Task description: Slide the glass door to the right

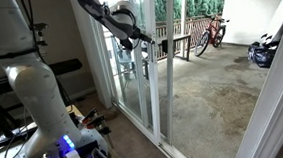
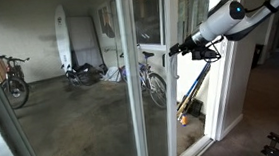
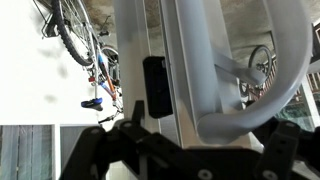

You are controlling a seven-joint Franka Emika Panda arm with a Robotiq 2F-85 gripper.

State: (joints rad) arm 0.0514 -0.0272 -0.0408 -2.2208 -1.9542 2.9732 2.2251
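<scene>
Setting: indoor room facing a concrete patio (image 1: 213, 99), bikes (image 1: 210, 32) parked outside, a surfboard (image 2: 64, 39) leaning on the far wall
Door: glass door (image 1: 160, 88) is tall, white framed and upright in its track, with its handle side toward the arm; it also shows in an exterior view (image 2: 178, 105)
Handle: white D-shaped handle (image 3: 228, 124) on the edge of the frame fills the wrist view, with a black latch (image 3: 155, 87) just beside it
Arm: reaches out at about handle height in both exterior views
Gripper: gripper (image 3: 180, 150) is at the handle with jaws spread wide, one dark finger either side of the handle's lower bend; no clamp visible, contact too blurred to call; also seen at (image 1: 142, 39) and (image 2: 183, 51)
Door position: an exterior view shows a gap between the handle edge and the wall frame, so it looks partly open; can't tell how far it has travelled
Done: approach looks finished, handle is bracketed
Left: probably take up contact on the handle, then the sideways push or pull along the track
Progress guess: early, the slide itself looks mostly undone
</scene>
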